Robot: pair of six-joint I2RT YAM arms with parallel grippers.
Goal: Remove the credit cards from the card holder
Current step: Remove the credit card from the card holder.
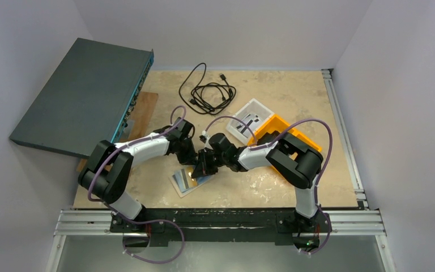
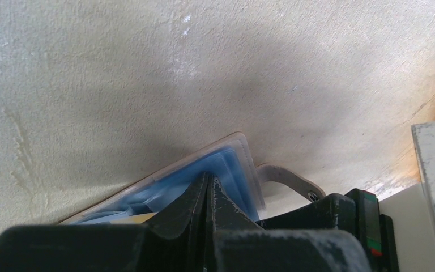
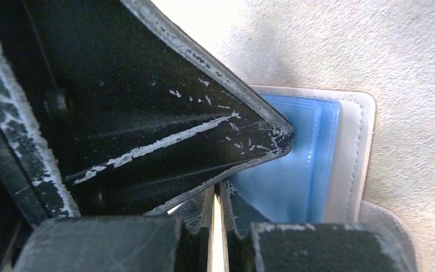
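Top external: left of bin (image 1: 272, 126), holder (image 1: 182, 182) is lying open, long axis running left-right. Both grippers are pressing onto it: left gripper (image 2: 207, 184) fingers together, right gripper (image 3: 218, 195) ditto, pale sliver (image 3: 218, 238) between, can't tell what.

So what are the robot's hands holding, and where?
The right gripper seems to pinch a thin pale card by its edge. The left gripper is shut against the card holder's blue inside; whether it grips cannot be told.

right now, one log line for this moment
holder: open on table | left claw: shut, over holder | right claw: shut, over holder
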